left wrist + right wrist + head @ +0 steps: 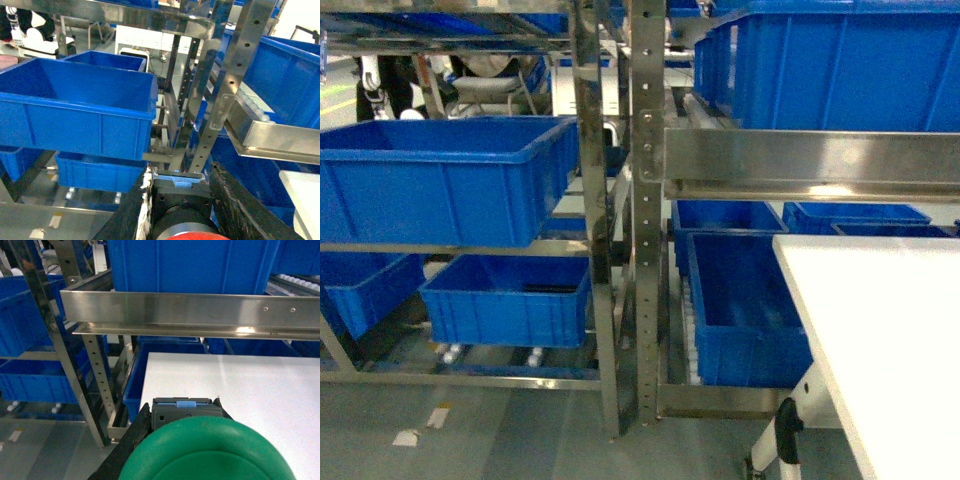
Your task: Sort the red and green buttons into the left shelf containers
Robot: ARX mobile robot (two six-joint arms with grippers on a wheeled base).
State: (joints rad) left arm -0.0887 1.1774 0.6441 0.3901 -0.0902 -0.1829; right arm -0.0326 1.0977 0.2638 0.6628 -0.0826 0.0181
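Steel shelving (645, 200) filled the head view, with neither arm visible there. A large blue bin (445, 175) sat on the left rack's middle level, a smaller blue bin (508, 300) on the level below it, and further blue bins occupied the right rack. A white table (880, 330) stood at lower right.

In the left wrist view, the left gripper (180, 220) was closed around the red button (192, 235), whose red cap showed only as a sliver at the bottom edge, with its dark collar and block body between the black fingers (232, 210). The large blue bin (75, 107) lay ahead and to the left, apart from the gripper.

In the right wrist view, the right gripper (182, 440) clasped the green button (205, 452), its green cap filling the lower centre and its grey-black body with a blue tab just above. This button hung over the near edge of the white table (240, 385), below a steel shelf rail (190, 310).
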